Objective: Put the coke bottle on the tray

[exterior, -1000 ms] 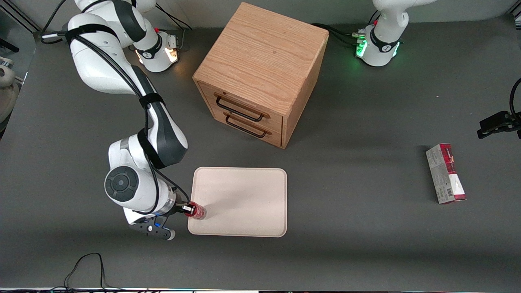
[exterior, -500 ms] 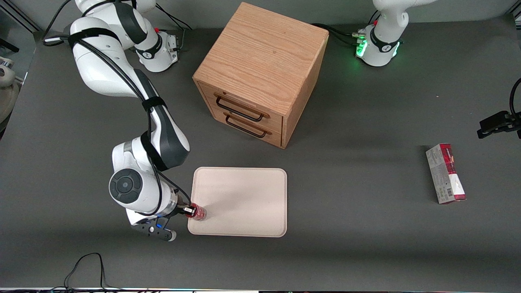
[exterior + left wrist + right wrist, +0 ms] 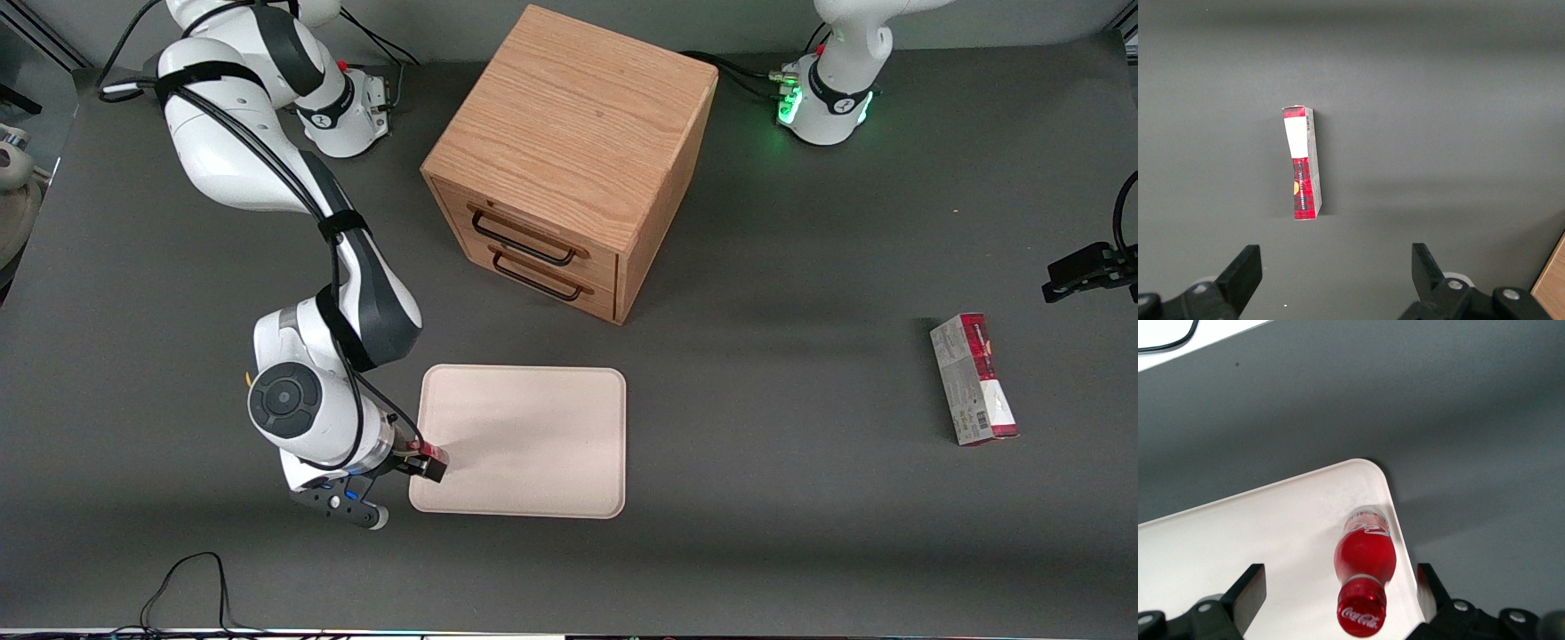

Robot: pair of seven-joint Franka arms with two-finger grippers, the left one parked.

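The small slim red coke bottle [image 3: 1365, 580] with red cap stands upright on the flat cream-beige rectangular tray [image 3: 1238, 540], just inside a rounded corner. The gripper [image 3: 1338, 603] hovers above it, fingers spread wide, touching nothing.

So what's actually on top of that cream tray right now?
A small red coke bottle stands upright on the tray, close to one rounded corner. The gripper hangs above it with fingers spread, not touching. In the front view it covers the bottle. The tray looks otherwise bare.
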